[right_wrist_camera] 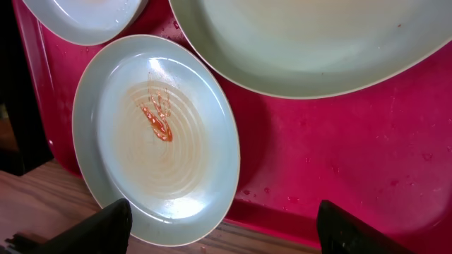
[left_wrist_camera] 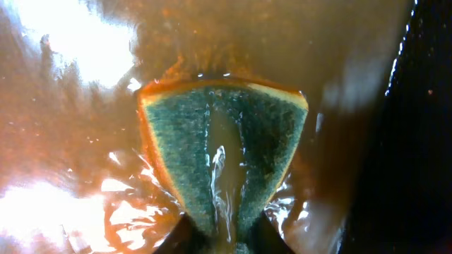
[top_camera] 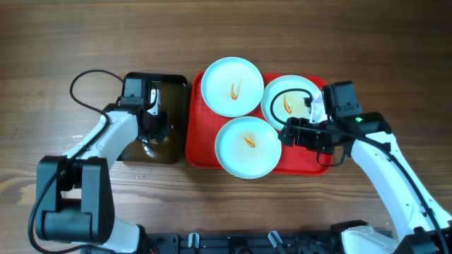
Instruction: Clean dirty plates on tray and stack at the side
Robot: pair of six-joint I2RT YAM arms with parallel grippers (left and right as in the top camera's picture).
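Fingers (left_wrist_camera: pixel 185 238) on the left gripper (left_wrist_camera: pixel 226 243) are clamped on the sponge (left_wrist_camera: pixel 226 141), folding it into a wedge. The right gripper (right_wrist_camera: pixel 224 219) is spread wide with nothing in it, so my read is soak first, scrub next. Going by size: the tray (top_camera: pixel 200 137) sits mid-table (top_camera: pixel 56 42) with all three plates (top_camera: pixel 232 87) on it and none stacked at the side, so the job looks barely started. One plate, the front plate (top_camera: pixel 247 146), hangs over the tray's near rim, and the right gripper hovers beside it, probably waiting to steady or grab a plate. Just left of the tray is the black tray (top_camera: pixel 176 88) of brown water (left_wrist_camera: pixel 70 106), and the sponge is dunked in there, which makes sense for wetting it. Overhead gives the layout, but the left arm mostly hides the sponge. Only the left wrist view shows the grip and water running down the fold. The right wrist view is the one that shows the sauce (right_wrist_camera: pixel 159 123) up close, thin orange streaks on the plate's centre rings.
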